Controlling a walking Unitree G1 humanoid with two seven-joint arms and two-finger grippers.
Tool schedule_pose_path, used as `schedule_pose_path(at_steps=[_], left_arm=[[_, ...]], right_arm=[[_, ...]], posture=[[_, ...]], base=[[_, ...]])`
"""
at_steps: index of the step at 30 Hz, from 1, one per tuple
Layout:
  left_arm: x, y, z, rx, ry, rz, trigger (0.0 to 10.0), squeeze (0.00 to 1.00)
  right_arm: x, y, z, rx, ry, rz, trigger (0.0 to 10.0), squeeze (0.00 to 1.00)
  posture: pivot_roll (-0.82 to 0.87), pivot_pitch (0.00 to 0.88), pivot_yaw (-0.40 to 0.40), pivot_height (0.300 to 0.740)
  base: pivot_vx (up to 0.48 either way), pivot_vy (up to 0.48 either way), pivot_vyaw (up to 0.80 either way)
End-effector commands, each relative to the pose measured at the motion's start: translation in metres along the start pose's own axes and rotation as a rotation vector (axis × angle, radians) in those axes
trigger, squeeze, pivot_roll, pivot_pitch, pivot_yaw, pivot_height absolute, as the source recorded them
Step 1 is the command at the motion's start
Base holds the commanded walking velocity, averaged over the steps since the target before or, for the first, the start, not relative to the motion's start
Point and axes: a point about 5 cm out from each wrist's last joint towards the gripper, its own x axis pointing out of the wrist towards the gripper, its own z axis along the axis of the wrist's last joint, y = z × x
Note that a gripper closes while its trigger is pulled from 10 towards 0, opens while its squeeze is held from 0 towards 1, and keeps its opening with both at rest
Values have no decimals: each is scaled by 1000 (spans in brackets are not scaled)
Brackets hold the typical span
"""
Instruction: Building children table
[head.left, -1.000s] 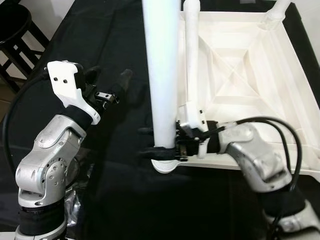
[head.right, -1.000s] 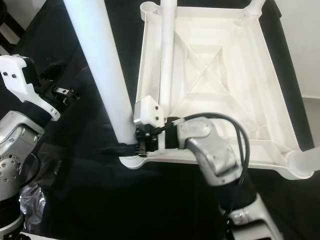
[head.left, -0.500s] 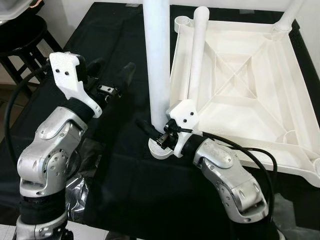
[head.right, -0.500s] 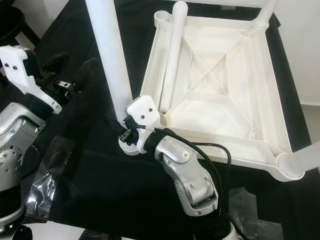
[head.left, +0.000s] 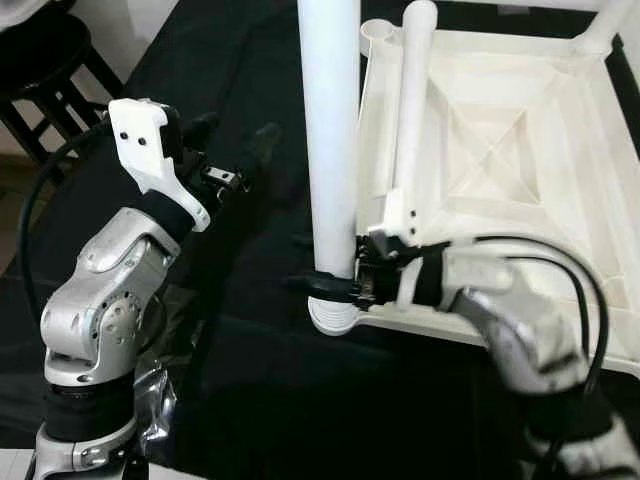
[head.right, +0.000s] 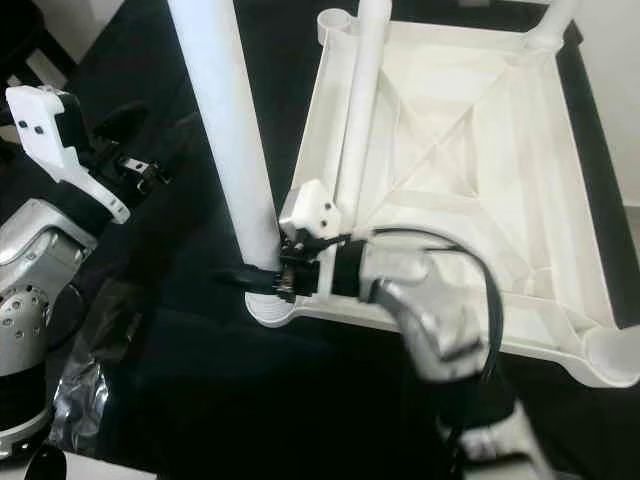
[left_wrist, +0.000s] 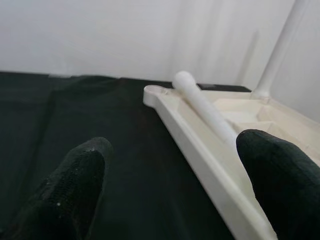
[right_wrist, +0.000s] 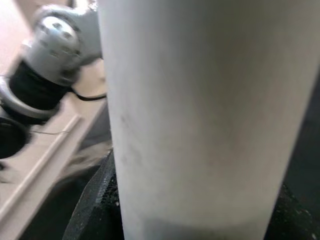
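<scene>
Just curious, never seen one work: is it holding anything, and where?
The right gripper clamps the upright white table leg near its bottom end; the left gripper holds nothing.

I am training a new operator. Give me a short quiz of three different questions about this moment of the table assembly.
1. True or false: the right tool grips the upright white leg near its lower end.
2. What state is the left tool in? A) shut on a leg B) open and holding nothing C) resting in the tabletop
3. Fill in: a loose white leg lies inside the upturned white ____.

Key: 1 true; 2 B; 3 tabletop.
</scene>
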Motion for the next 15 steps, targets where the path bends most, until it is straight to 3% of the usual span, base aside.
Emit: schedule_pose_path(at_steps=[1, 4, 7, 10, 15], left_arm=[[-3, 1, 0, -5, -5, -4, 10000, 0], [-4, 1, -1, -7, -4, -3, 10000, 0], [-5, 1, -1, -11, -3, -2, 10000, 0], [-5, 1, -1, -12, -3, -1, 10000, 0], [-6, -1, -1, -13, 2, -6, 10000, 0]], right_arm=[[-9, -4, -5, 69, 1, 39, 10000, 0], [-10, -15, -3, 99, 0, 47, 10000, 0], [-7, -25, -1, 238, -75, 83, 10000, 0], [-5, -26, 2, 322, -140, 148, 10000, 0], [-4, -34, -1, 333, -124, 185, 10000, 0]], posture=[[51, 346, 24, 740], [54, 349, 23, 740], [57, 350, 24, 740], [59, 350, 25, 740], [67, 348, 28, 740]], base=[[0, 0, 0], [0, 0, 0], [0, 0, 0], [0, 0, 0], [0, 0, 0]])
